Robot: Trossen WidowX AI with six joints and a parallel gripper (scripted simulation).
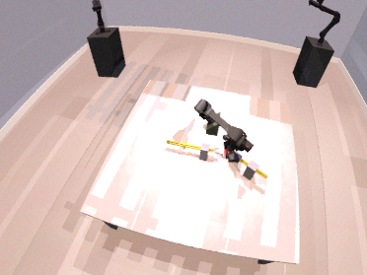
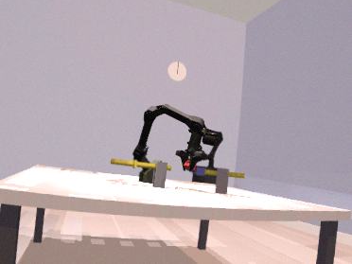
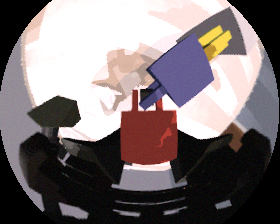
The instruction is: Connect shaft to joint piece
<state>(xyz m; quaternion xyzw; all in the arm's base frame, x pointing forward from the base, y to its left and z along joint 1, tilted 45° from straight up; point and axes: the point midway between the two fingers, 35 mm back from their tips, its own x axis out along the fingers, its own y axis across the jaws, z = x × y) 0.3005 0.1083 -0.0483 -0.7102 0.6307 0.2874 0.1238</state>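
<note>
The red joint piece [image 1: 227, 153] [image 2: 189, 165] [image 3: 149, 136] is between the fingers of my gripper [image 3: 145, 123], which is shut on it. Its prongs meet a blue hinge part [image 2: 201, 171] [image 3: 182, 70] at a slant. The blue part is on the end of the fixed yellow shaft [image 1: 260, 173] [image 2: 236, 174] [image 3: 215, 37], held in the right block [image 1: 250, 171] [image 2: 221, 181]. The second yellow shaft [image 1: 184, 145] [image 2: 124, 163] runs through the left block [image 1: 204, 152] [image 2: 161, 175]. Its near end sticks out a little, apart from the red piece. The fingers hide the opening.
The white table [image 1: 173, 213] [image 2: 95, 201] bears both blocks. My arm [image 1: 222, 121] [image 2: 177, 112] reaches over from the back. In the top view, a black pedestal [image 1: 107, 52] stands at the back left and another pedestal [image 1: 314, 62] at the back right, each with an arm, away from the table.
</note>
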